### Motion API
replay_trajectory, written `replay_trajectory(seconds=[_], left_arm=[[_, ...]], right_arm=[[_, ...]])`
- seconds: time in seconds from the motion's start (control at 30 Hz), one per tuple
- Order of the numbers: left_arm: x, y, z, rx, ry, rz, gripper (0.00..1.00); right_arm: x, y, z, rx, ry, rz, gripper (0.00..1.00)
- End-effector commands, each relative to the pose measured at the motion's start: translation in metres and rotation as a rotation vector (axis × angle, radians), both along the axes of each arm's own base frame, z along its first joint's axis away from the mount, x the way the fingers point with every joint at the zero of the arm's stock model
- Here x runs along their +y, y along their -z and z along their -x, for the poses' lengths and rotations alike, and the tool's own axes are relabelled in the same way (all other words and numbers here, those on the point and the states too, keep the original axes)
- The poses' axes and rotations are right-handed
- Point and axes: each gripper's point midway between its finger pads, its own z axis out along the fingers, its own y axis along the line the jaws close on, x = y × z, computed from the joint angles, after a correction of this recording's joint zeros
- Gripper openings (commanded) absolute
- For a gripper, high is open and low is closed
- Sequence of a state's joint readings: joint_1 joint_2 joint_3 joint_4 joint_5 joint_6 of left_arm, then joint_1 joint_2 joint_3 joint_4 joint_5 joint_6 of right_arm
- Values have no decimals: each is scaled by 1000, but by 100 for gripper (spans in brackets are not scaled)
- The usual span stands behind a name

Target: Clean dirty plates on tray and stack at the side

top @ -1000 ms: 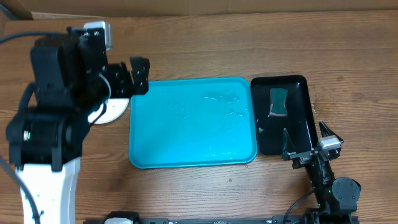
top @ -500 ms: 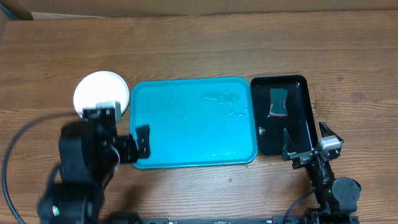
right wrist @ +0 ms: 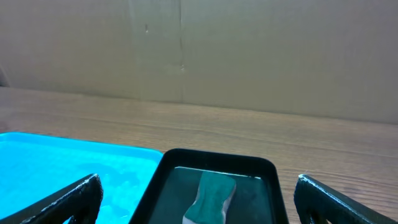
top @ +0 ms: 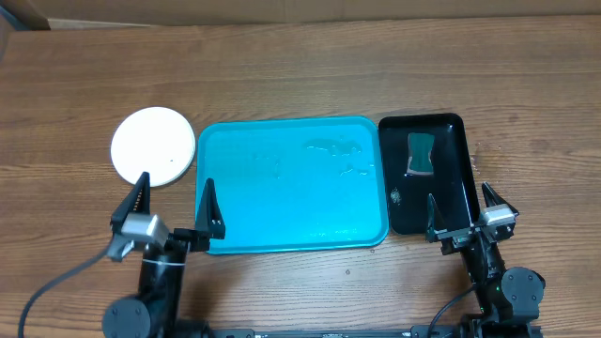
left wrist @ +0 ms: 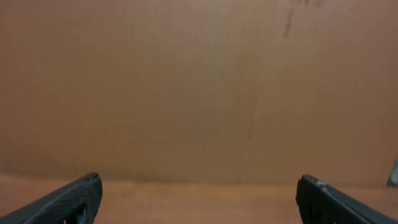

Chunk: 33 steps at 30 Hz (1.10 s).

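The turquoise tray (top: 291, 183) lies in the middle of the table with nothing on it but wet marks; it also shows in the right wrist view (right wrist: 56, 168). A white plate (top: 153, 146) rests on the table left of the tray; whether others lie under it I cannot tell. The pale blue and yellow-green plates are not in view. My left gripper (top: 171, 202) is open and empty at the front, near the tray's front left corner. My right gripper (top: 462, 208) is open and empty at the front end of the black tray.
A narrow black tray (top: 427, 169) right of the turquoise tray holds a green sponge (top: 420, 152), also in the right wrist view (right wrist: 210, 196). A cardboard wall (right wrist: 249, 56) stands along the table's far edge.
My left arm has drawn back from over the white plate to the table's front edge, uncovering the plate. The right arm has not moved.
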<state>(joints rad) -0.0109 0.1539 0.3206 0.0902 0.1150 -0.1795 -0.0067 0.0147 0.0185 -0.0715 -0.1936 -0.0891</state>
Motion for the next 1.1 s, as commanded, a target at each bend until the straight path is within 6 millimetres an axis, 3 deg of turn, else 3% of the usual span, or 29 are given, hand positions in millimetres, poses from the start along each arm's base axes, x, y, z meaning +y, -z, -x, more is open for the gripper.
replay_trajectory(seconds=[0.0, 0.13, 0.33, 0.5, 0.67, 0.8, 1.07], left_arm=[[4, 12, 0, -60, -18, 6, 100], [6, 30, -2, -89, -19, 40, 100], [17, 75, -12, -9, -49, 98, 100], [32, 109, -18, 131, -135, 114, 100], [48, 160, -17, 332, -244, 112, 100], [46, 159, -18, 329, -246, -63, 100], [46, 159, -18, 328, -248, -82, 100]], right_arm=[[-2, 1, 0, -5, 14, -3, 100], [-2, 1, 0, -6, 14, -3, 100], [-2, 1, 0, -6, 14, -3, 100], [-2, 1, 0, -6, 14, -3, 100], [-2, 1, 0, -6, 14, -3, 100], [-2, 1, 0, -5, 14, -3, 100], [-2, 1, 0, -6, 14, -3, 100]])
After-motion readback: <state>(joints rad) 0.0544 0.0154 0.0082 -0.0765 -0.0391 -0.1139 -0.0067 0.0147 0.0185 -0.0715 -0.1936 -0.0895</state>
